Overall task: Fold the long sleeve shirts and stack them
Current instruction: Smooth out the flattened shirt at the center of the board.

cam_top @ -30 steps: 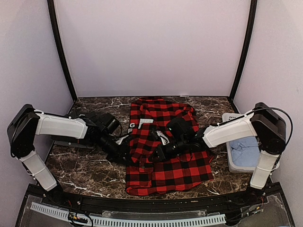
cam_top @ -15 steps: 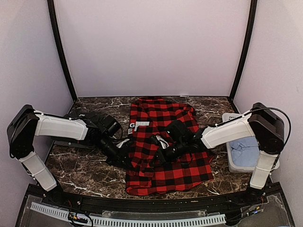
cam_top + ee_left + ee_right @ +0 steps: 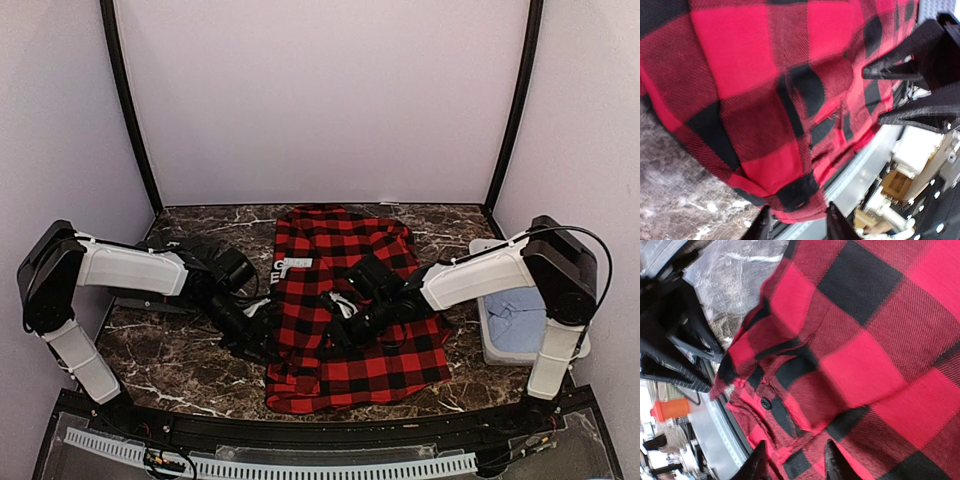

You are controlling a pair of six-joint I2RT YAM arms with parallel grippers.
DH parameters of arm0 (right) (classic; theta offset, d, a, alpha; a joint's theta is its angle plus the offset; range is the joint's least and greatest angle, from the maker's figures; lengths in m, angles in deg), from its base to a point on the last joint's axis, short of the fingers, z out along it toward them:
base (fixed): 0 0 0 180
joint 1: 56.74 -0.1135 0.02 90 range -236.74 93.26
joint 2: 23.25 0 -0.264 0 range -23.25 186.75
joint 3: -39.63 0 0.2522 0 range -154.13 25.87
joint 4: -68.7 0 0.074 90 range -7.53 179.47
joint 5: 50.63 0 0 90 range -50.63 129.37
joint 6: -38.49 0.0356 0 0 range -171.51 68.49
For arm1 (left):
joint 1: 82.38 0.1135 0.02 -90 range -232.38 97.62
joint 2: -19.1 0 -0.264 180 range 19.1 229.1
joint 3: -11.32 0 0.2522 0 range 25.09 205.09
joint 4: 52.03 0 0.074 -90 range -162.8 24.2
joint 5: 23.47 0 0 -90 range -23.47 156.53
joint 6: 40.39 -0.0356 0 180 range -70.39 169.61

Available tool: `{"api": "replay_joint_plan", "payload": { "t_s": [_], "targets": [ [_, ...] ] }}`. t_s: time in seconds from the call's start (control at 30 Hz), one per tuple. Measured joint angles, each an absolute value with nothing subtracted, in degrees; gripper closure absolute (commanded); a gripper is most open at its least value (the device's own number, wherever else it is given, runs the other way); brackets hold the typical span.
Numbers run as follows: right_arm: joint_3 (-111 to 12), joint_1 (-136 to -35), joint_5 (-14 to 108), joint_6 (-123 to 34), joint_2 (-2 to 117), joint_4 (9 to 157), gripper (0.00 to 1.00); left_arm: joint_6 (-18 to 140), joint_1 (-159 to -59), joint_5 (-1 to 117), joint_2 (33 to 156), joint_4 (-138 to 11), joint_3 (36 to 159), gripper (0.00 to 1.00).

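At the middle of the table (image 3: 170, 365), your flannel (image 3: 345, 255) lies spread, bunched up between the two arms. Your left gripper (image 3: 797, 226) is open at its edge, and your right gripper (image 3: 792, 465) is open over a fold.

White arm shells (image 3: 125, 268) are being worn over black joints (image 3: 565, 265); the left pincer (image 3: 797, 222) and right pincer (image 3: 792, 460) are being shown black.
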State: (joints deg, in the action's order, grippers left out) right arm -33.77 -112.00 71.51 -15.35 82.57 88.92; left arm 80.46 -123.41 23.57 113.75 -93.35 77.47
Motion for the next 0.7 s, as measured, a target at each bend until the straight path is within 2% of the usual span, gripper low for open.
{"api": "replay_joint_plan", "payload": {
  "t_s": [0.2, 0.4, 0.7],
  "targets": [
    [-33.7, -112.0, 65.5, -17.0, 80.4, 93.7, 0.62, 81.1, -122.5, 28.2, 112.9, -94.0, 77.5, 0.61],
    [-33.7, -111.7, 57.9, -18.2, 75.6, 94.9, 0.62, 81.6, -116.5, 34.5, 110.8, -92.1, 79.1, 0.62],
    [-33.6, -108.2, 49.6, -19.5, 74.1, 94.5, 0.62, 82.0, -115.1, 40.9, 119.7, -85.1, 85.7, 0.65]
  ]
}}
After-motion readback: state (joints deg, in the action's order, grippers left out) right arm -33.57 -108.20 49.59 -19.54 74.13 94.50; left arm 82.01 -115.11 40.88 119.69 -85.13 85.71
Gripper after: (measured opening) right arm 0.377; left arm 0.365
